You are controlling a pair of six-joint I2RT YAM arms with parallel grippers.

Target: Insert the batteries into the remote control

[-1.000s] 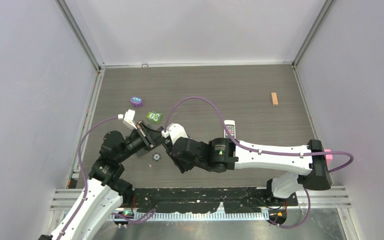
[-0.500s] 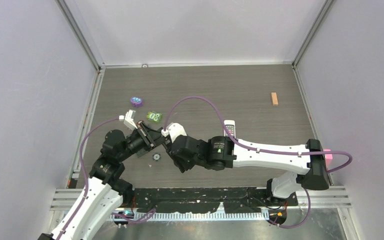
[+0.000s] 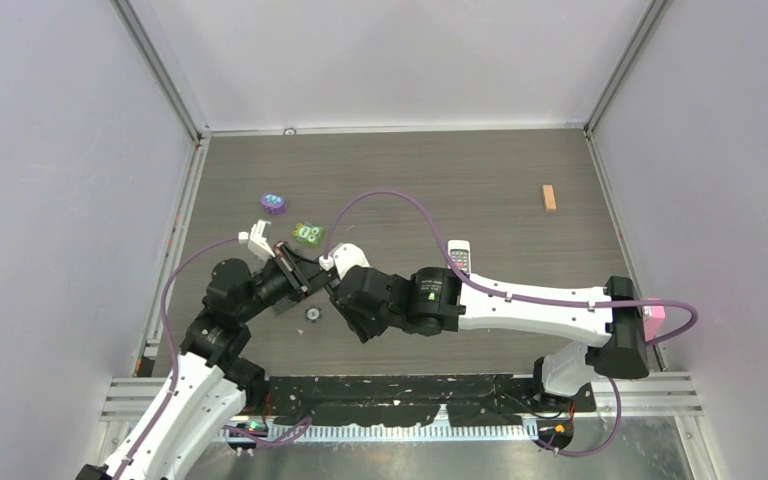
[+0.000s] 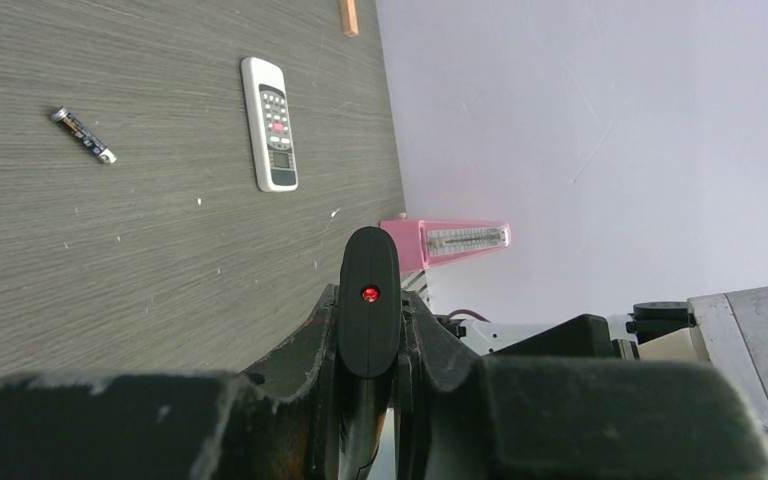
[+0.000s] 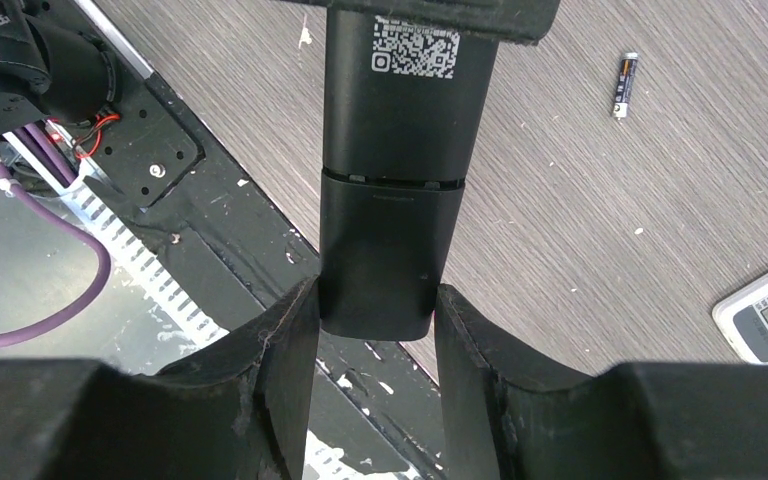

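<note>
Since the earlier frames, the right arm (image 3: 520, 300) has shifted slightly toward the left side of the table (image 3: 410, 180), and its purple cable loop (image 3: 390, 195) has moved with it. The left arm and the items on the table are unchanged. The left gripper (image 4: 368, 340) is clenched on the black remote (image 5: 400, 150). In the left wrist view, the remote's rounded end, with a small red indicator (image 4: 368, 293), protrudes from between the fingers. The right gripper (image 5: 375, 300) grasps the opposite end of the same remote, with one finger against each long side. The black remote is therefore held above the table between the two grippers, at the near left of the work area. Its back face, with a white QR label (image 5: 415, 48), faces the right wrist camera. A seam crosses the body below the label and separates off a lower section. One battery (image 5: 624, 85) lies flat on the table, near the white remote (image 4: 269, 122) but not touching it, and well apart from both grippers. It cannot be made out in the top view, and no other cells are visible. The white remote lies face up, with its buttons showing. A small wooden block (image 3: 549, 197) lies toward the far right. A purple disc (image 3: 273, 203) and a green piece (image 3: 308, 233) lie beyond the grippers. A small round piece (image 3: 312, 314) lies just on their near side.
</note>
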